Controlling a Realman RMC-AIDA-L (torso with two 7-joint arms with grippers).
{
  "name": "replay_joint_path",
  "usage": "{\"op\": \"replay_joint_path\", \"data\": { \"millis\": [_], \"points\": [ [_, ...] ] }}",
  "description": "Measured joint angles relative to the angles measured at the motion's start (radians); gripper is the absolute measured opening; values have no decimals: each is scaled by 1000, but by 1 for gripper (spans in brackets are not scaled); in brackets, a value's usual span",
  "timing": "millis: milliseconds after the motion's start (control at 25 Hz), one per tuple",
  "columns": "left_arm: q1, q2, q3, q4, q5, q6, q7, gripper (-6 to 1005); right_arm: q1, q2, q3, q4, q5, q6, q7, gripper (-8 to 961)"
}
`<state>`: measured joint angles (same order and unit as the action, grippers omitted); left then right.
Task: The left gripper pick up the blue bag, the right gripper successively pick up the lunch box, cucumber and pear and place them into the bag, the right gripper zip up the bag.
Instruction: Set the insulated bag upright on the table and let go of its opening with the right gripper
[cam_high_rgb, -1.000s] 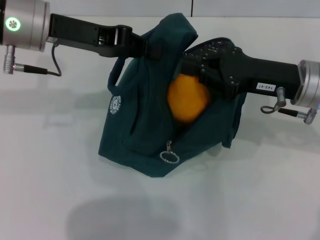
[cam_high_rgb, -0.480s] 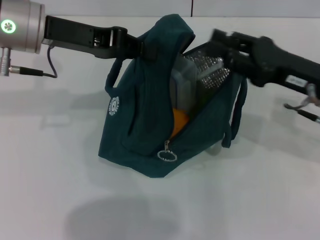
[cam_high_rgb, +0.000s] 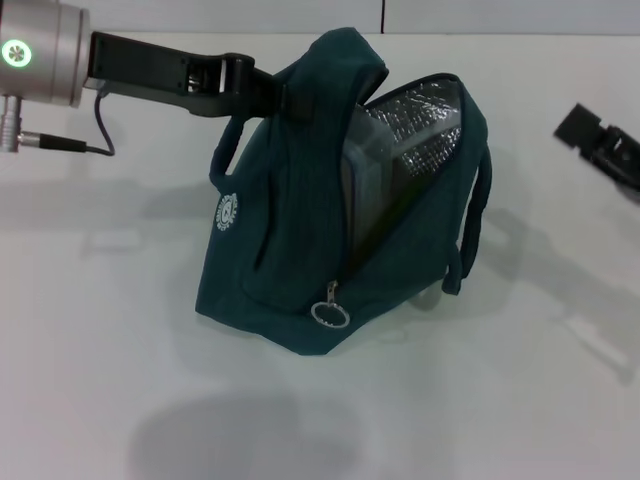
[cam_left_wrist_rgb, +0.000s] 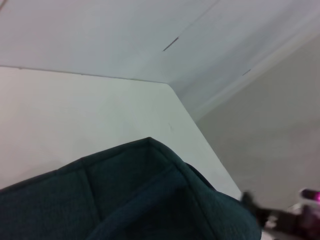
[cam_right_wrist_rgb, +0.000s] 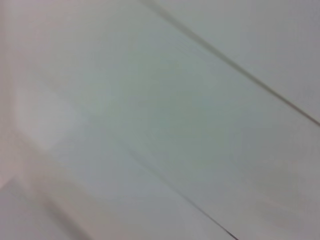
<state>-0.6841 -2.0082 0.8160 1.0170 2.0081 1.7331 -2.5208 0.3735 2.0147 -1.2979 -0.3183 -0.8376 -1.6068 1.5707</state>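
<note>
The blue bag (cam_high_rgb: 290, 250) stands tilted on the white table, its mouth open toward the right and its silver foil lining (cam_high_rgb: 425, 125) showing. My left gripper (cam_high_rgb: 287, 96) is shut on the bag's top edge and holds it up. Inside the opening the clear lunch box (cam_high_rgb: 372, 175) stands on edge. The pear and the cucumber are hidden. The ring zipper pull (cam_high_rgb: 331, 315) hangs at the bag's front lower corner. My right gripper (cam_high_rgb: 603, 146) is off to the right, apart from the bag and cut by the picture's edge. The left wrist view shows the bag's teal fabric (cam_left_wrist_rgb: 125, 200).
The white table (cam_high_rgb: 120, 380) spreads around the bag on all sides. A loop handle (cam_high_rgb: 474, 215) hangs down the bag's right side. The right wrist view shows only a blurred pale surface.
The right gripper let go of the pear inside the bag and pulled away to the right. The pear sank out of sight behind the fabric. The left gripper kept its hold.
</note>
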Motion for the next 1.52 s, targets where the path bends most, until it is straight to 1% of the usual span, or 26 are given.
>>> {"op": "replay_joint_path", "data": {
  "millis": [40,120,280,480,720,920,1040,1160,1520],
  "points": [
    [-1,-1,0,0,0,0,0,45,10,2,-2,32,0,6,29,678],
    [-4,-2,0,0,-5,0,1,45,48,6,-9,105,-4,35,99,721],
    [-8,-4,2,0,-7,-1,1,45,115,12,-40,171,-9,96,157,807],
    [-11,-5,3,0,-10,-1,3,45,176,13,-88,181,-6,168,260,795],
    [-11,-5,2,0,-10,-1,11,45,211,13,-92,175,-3,205,282,794],
    [-11,-4,2,0,-10,-1,12,45,219,13,-98,172,-9,204,285,793],
    [-11,-4,3,0,-10,-1,14,45,206,13,-112,152,-7,201,240,793],
    [-11,-4,4,0,-10,-1,17,45,195,13,-116,128,-5,200,208,686],
    [-6,-4,6,0,-11,0,22,45,200,13,-120,128,-9,206,206,335]
  ]
}}
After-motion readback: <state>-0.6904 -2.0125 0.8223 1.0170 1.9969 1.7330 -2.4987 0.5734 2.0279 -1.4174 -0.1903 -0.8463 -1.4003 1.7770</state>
